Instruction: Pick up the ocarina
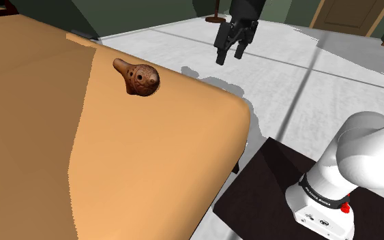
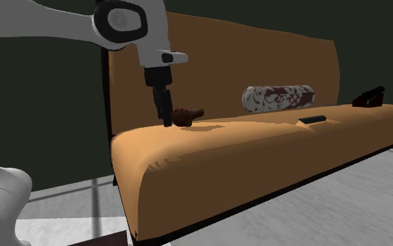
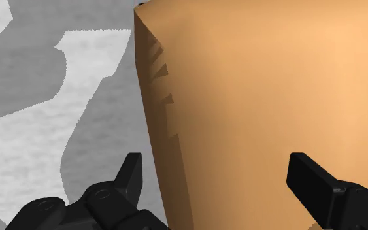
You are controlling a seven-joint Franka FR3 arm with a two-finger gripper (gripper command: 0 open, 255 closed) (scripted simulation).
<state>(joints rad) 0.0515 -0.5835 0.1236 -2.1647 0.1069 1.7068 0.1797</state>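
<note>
A brown ocarina (image 1: 137, 76) with small holes lies on the orange sofa seat (image 1: 115, 150), close to the seat's end. In the second exterior view the ocarina (image 2: 186, 115) rests just beside my black gripper (image 2: 167, 120). My gripper (image 1: 230, 57) hangs above the sofa's end edge, off to the shoulder view's right of the ocarina and apart from it. Its fingers stand wide open with nothing between them. In the wrist view the gripper (image 3: 218, 175) straddles the seat's edge (image 3: 151, 98), one finger (image 3: 131, 173) over the grey floor, the other over orange cushion.
A mottled white and dark red bolster (image 2: 278, 96) leans on the sofa back. A flat black object (image 2: 320, 120) and a dark object (image 2: 369, 98) lie farther along the seat. Grey floor (image 1: 292, 75) surrounds the sofa's end. The dark stand (image 1: 272, 184) sits at the lower right.
</note>
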